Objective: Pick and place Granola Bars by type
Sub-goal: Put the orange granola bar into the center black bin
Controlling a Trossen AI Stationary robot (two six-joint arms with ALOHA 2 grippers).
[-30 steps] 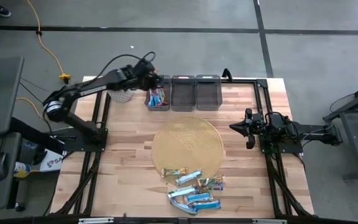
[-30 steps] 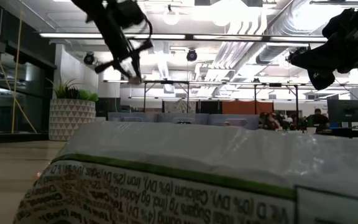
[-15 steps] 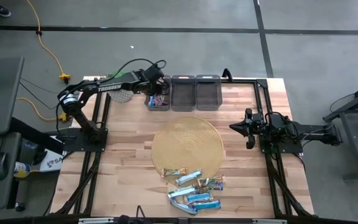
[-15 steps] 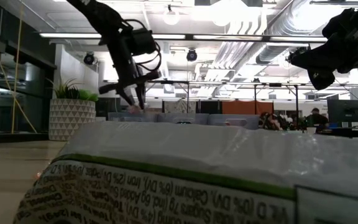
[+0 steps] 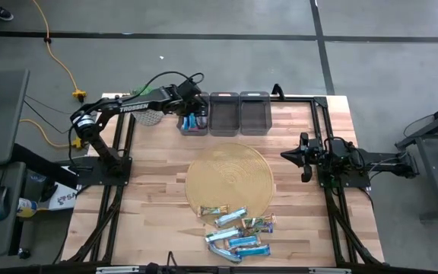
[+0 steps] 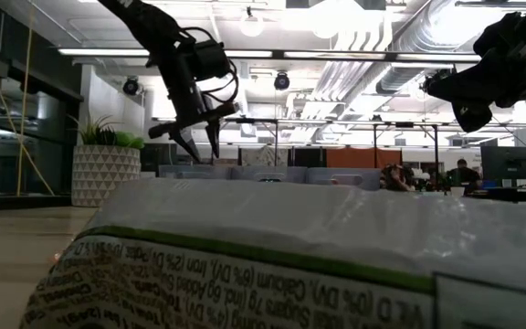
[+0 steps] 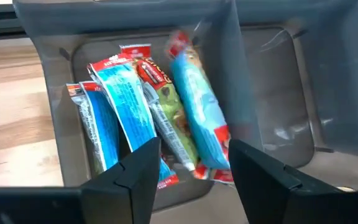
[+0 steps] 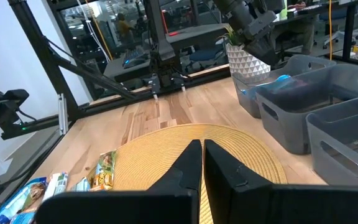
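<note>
My left gripper (image 7: pixel 194 149) hangs open over the leftmost grey bin (image 5: pixel 194 120) at the table's far edge; the low view also shows its fingers (image 6: pixel 199 146) spread. Several bars lie slanting in that bin, blue-and-white ones (image 7: pixel 120 106) and a greenish one with red ends (image 7: pixel 166 112). One more blue bar (image 7: pixel 197 106) is blurred just beyond the fingers, apart from them. Several further granola bars (image 5: pixel 238 232) lie in a heap near the table's near edge. My right gripper (image 8: pixel 202 146) waits shut at the table's right side (image 5: pixel 287 155).
A round woven mat (image 5: pixel 228 179) lies mid-table. Two more grey bins (image 5: pixel 224 114) (image 5: pixel 255 113) stand right of the first. A green-striped wrapper (image 6: pixel 245 265) right in front of the low camera hides the tabletop there. A black frame (image 5: pixel 322 137) runs along the table's sides.
My left gripper moved a little toward the table's right and near edge, over the leftmost bin, and came down. Its fingers then opened and let go of a blue bar, which drops among the bars in that bin.
</note>
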